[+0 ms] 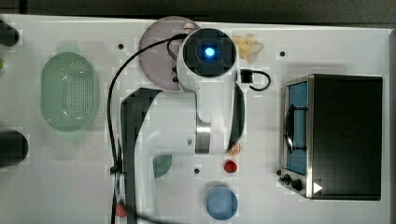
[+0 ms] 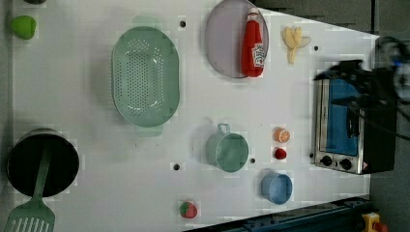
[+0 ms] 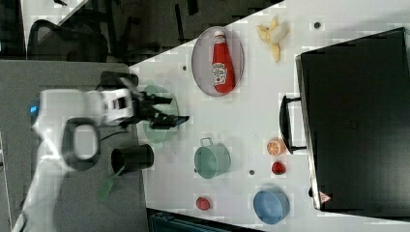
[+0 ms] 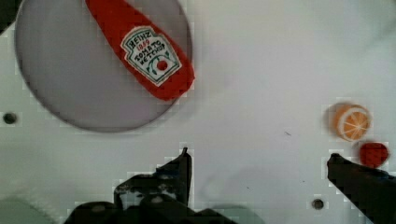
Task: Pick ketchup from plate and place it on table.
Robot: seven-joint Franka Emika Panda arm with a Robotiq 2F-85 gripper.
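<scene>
Wrist view shows my gripper [image 4: 259,161] with its jaws spread wide and nothing between them, hanging above bare table [image 4: 261,70], while the ketchup [image 4: 142,49] lies on its side on the plate [image 4: 60,79], its fat base reaching to the plate's rim or slightly past it. Nothing is grasped yet, so I judge the whole pick is ahead of me. The risk I see is in the bottle's pose: it is lying flat and looks rounded, so if I close across it off-centre or along its length it could roll or squirt out of my fingers, and if I come down too low I could press the shallow plate and tip or drag it. In the right view the bottle runs down the middle of the plate with its white cap toward the far edge, so I would want my jaws across the label. Around the plate, the peeled banana [image 3: 273,35] lies near it beside the toaster oven [image 3: 353,121], and the green colander [image 2: 145,77] sits on the plate's other side in the left view; both leave room. The orange slice [image 4: 350,122] and a small red ball [image 4: 373,154] lie near one fingertip in the wrist view, so a careless set-down there could knock them.
</scene>
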